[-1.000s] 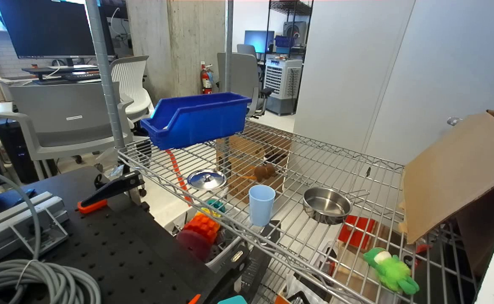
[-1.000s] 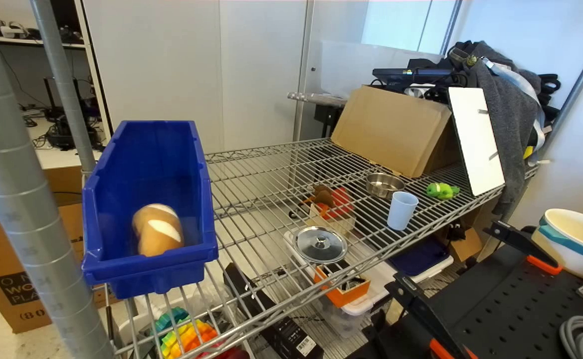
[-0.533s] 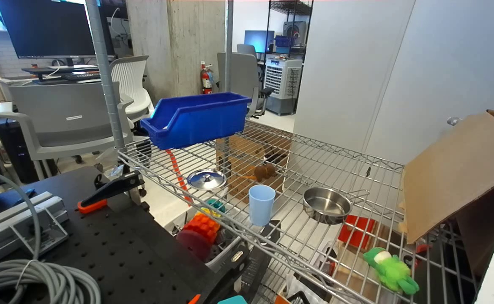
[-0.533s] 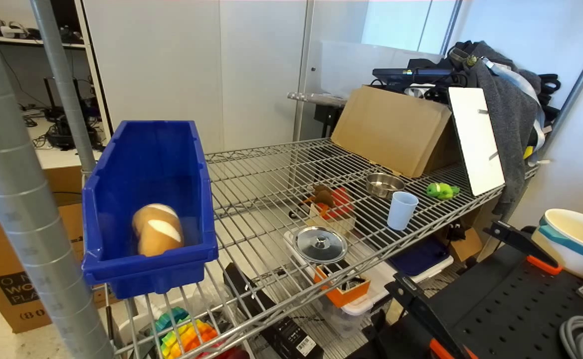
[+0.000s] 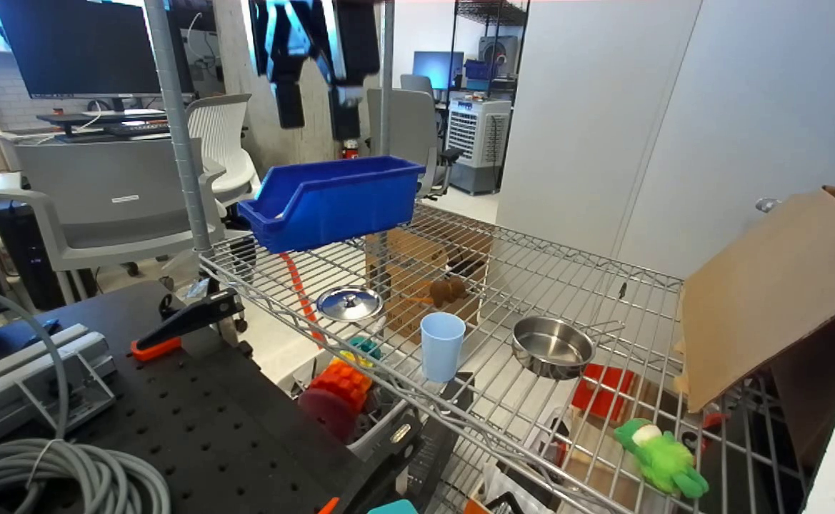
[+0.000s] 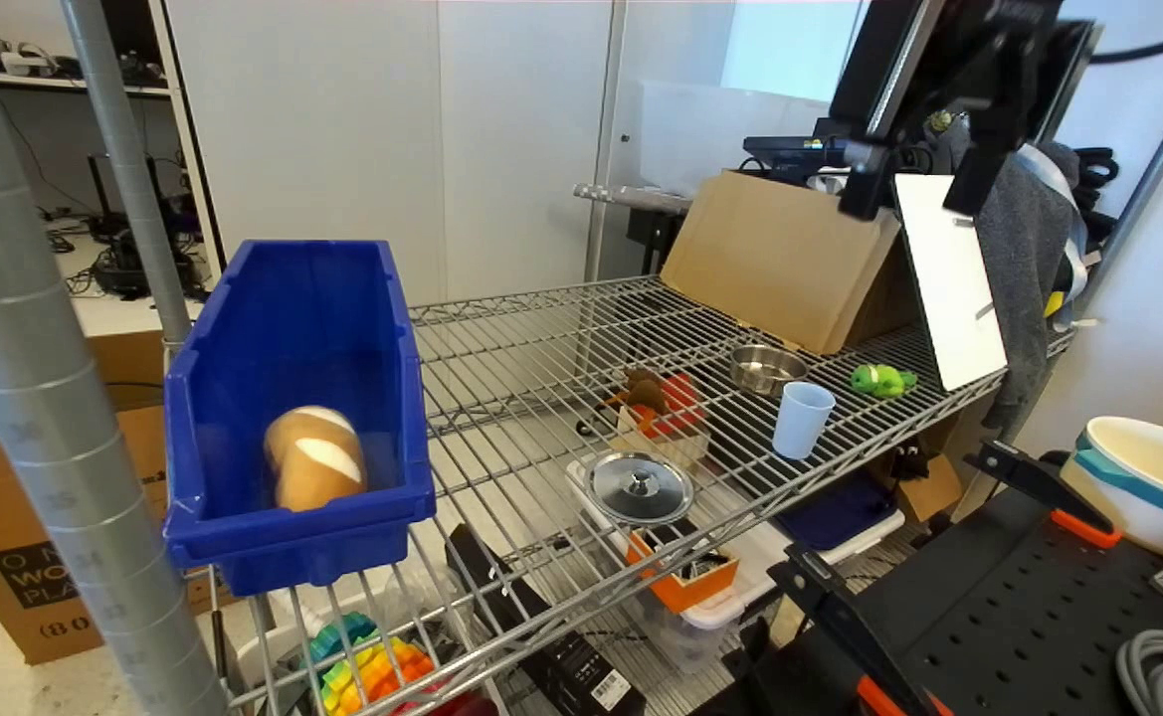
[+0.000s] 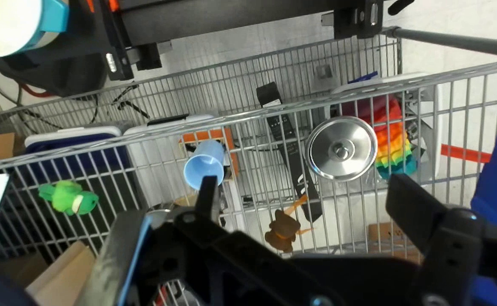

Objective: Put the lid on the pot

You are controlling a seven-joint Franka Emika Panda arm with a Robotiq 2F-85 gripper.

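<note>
Wrist view shows you the end effector (image 7: 302, 180) with its two fingers (image 7: 208, 195) spread wide, and nothing is held between them. Down below the end effector, well apart from it, the lid (image 7: 342, 146) lies flat on the wire surface (image 7: 248, 115), and you see it there in the gap between the fingers. Its knob (image 6: 644, 484) points up. The pot (image 5: 553, 346) is below the end effector too, on the same surface; both exterior views show you no top on it. One finger seems to hide most of it in the wrist view.

It looks like none of your job is done yet. What is left for you: go down, pinch the knob, lift the lid, take it across and set it on the pot.

You have one lid and one pot. Also lower than the end effector, you have one light blue cup (image 5: 443, 348), one green toy (image 5: 660, 457), and one big blue bin (image 6: 302, 539) with one brown and white thing (image 6: 314, 457) inside. One brown toy (image 7: 283, 231) shows too, but you cannot tell if it is on the surface or under it.
</note>
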